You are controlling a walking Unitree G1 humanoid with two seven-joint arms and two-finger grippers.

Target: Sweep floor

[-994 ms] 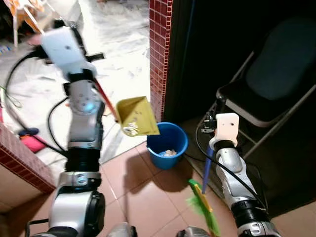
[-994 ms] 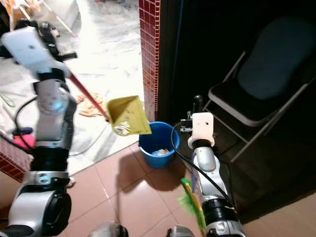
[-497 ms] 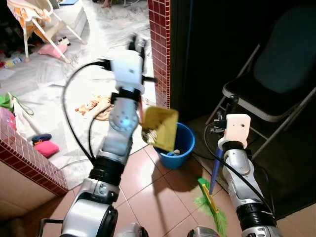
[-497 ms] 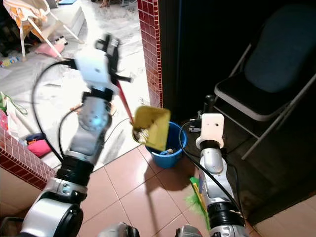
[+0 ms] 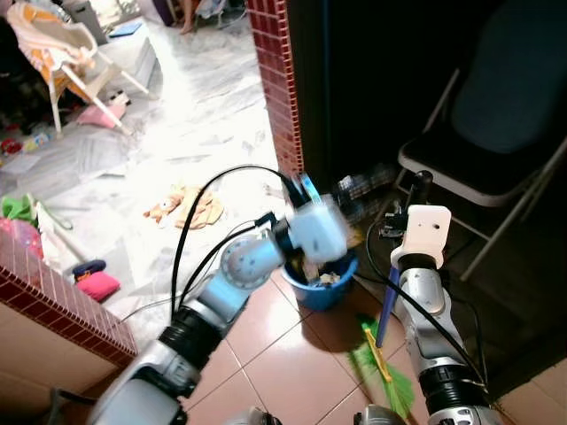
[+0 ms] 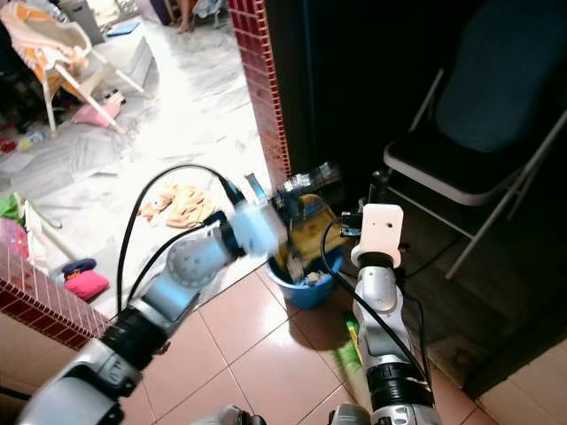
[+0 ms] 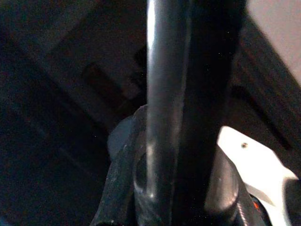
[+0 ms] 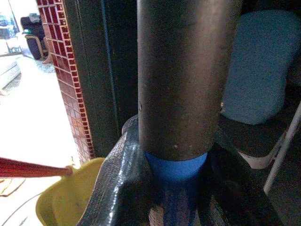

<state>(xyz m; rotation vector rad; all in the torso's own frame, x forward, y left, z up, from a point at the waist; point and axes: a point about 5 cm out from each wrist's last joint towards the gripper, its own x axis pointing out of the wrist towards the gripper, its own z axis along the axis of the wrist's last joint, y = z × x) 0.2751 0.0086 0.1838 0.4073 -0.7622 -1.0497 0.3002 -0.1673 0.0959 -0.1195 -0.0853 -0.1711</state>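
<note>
The yellow dustpan [image 6: 306, 232] is tipped over the blue bucket [image 6: 306, 288] by the left gripper [image 7: 174, 197], which is clenched on its handle. Debris is seen lying inside the bucket, so the emptying step looks nearly done. The broom [image 5: 383, 345] is held upright beside the bucket, its handle clamped in the right gripper [image 8: 174, 188], green bristles resting on the tiles. More sweeping may be left; clothes [image 5: 188, 205] are strewn on the marble floor [image 5: 159, 142] beyond.
</note>
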